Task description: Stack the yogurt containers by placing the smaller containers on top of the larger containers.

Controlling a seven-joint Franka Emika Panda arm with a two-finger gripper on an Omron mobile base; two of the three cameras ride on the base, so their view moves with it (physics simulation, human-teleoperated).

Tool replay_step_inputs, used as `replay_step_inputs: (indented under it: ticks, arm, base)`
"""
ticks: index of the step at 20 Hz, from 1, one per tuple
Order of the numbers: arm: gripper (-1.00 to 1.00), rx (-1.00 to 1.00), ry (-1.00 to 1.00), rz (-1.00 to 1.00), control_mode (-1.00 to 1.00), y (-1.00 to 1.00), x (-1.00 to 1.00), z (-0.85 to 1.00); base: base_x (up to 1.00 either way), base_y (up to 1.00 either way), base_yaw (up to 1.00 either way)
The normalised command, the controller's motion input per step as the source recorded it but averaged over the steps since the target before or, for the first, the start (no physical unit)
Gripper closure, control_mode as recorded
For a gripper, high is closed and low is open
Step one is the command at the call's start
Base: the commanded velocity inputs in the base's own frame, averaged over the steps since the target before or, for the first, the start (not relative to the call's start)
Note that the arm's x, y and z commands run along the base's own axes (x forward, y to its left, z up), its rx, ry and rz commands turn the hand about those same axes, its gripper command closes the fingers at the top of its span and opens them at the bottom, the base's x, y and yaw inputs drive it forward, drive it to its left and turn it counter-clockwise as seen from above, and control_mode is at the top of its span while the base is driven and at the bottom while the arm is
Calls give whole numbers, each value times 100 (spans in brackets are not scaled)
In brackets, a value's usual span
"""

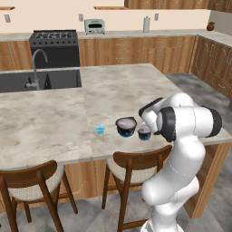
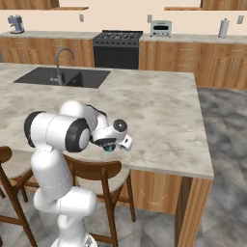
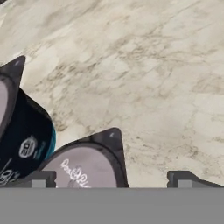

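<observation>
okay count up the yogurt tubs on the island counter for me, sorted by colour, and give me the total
Dark blue with pale grey tops: 2, the widest tub and the narrower tub
Light-blue translucent: 1, the tiny cup
Total: 3, none stacked yet, all standing apart on the island counter

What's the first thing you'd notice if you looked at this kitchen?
The big white robot arm bending over the marble counter near its front edge. Beside it stand three yogurt tubs in a row: a tiny light-blue cup, the widest dark blue tub, and a narrower dark tub.
</observation>
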Motion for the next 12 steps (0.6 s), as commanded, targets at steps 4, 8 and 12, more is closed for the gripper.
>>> replay_step_inputs:
  ticks: [4,8,12]
  arm:
    - [100,0,0,0,-100,2,0,-3]
    - [100,0,0,0,-100,0,0,1]
    - [100,0,0,-7,-100,0,0,27]
  base:
    - [0,0,0]
    - [0,0,0]
    - [0,0,0]
